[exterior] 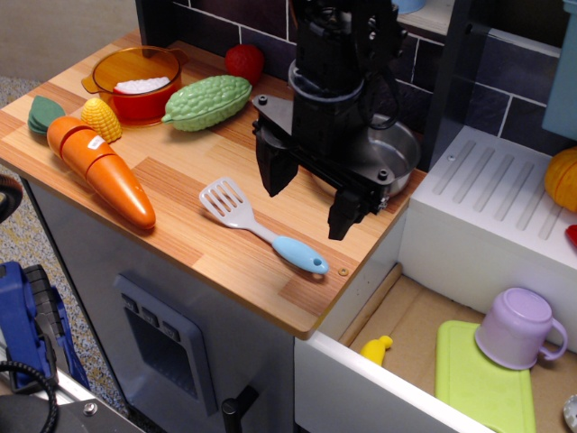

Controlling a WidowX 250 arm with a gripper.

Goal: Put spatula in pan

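Toy kitchen scene, single view. Nearest the front edge of the wooden counter, the spatula lies flat, its white slotted head toward the middle of the counter and its light-blue handle pointing to the front right corner; nothing touches it. To its left lies a large orange carrot, with a yellow corn cob and dark green leaves just beyond it. Above the spatula and slightly behind it hangs the black gripper, released, its two fingers spread wide apart and pointing down, holding nothing. Directly behind the gripper, partly hidden by it, sits the silver pan near the right edge of the counter. Farther back stand a green bitter gourd, an orange see-through pot and a red strawberry by the dark tiled wall.
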